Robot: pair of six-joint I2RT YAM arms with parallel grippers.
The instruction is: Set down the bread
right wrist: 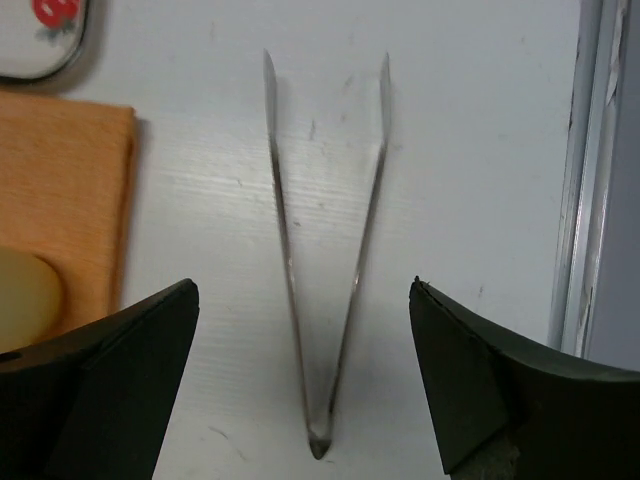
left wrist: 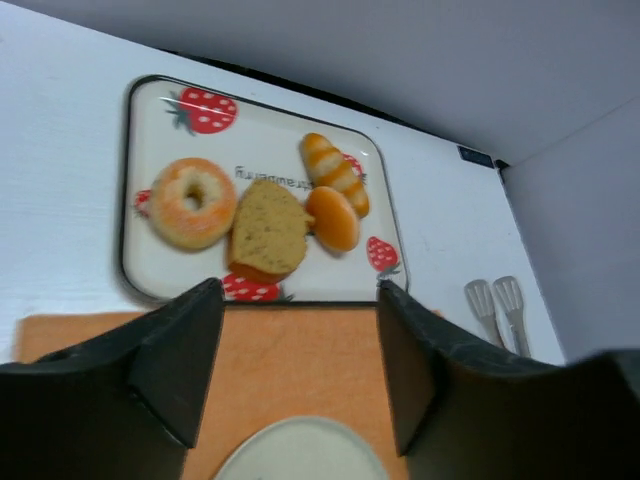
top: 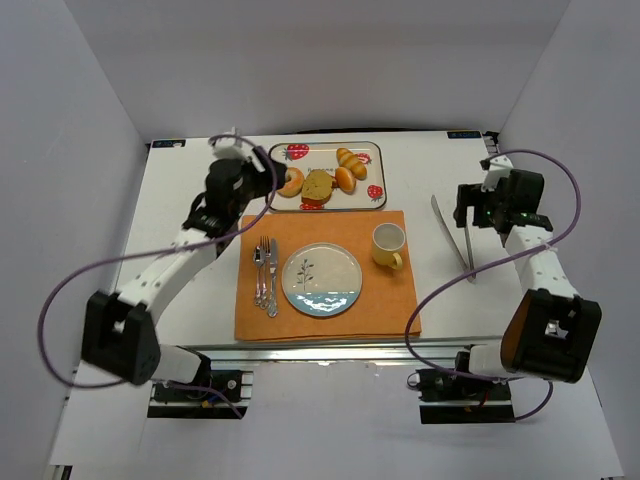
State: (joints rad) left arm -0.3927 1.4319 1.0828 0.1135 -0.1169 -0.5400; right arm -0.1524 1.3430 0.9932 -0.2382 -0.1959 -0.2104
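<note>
The bread lies on a strawberry-print tray point(top: 322, 155) point(left wrist: 150, 120) at the back: a glazed ring point(top: 291, 181) point(left wrist: 192, 202), a brown slice point(top: 319, 186) point(left wrist: 265, 228), a striped roll point(top: 352, 160) point(left wrist: 335, 172) and a round bun point(top: 345, 179) point(left wrist: 332, 218). My left gripper point(top: 240, 200) point(left wrist: 298, 295) hovers open by the tray's left edge, holding nothing. On the right, metal tongs point(top: 452, 235) point(right wrist: 318, 435) lie on the table. My right gripper point(top: 478, 205) point(right wrist: 300, 290) stands wide open above them, its fingers apart from them.
A white and blue plate point(top: 322, 280) point(left wrist: 300, 450) sits mid-placemat, with cutlery point(top: 265, 275) to its left and a yellow cup point(top: 388, 243) point(right wrist: 25, 295) at its back right. White walls close in the table on three sides.
</note>
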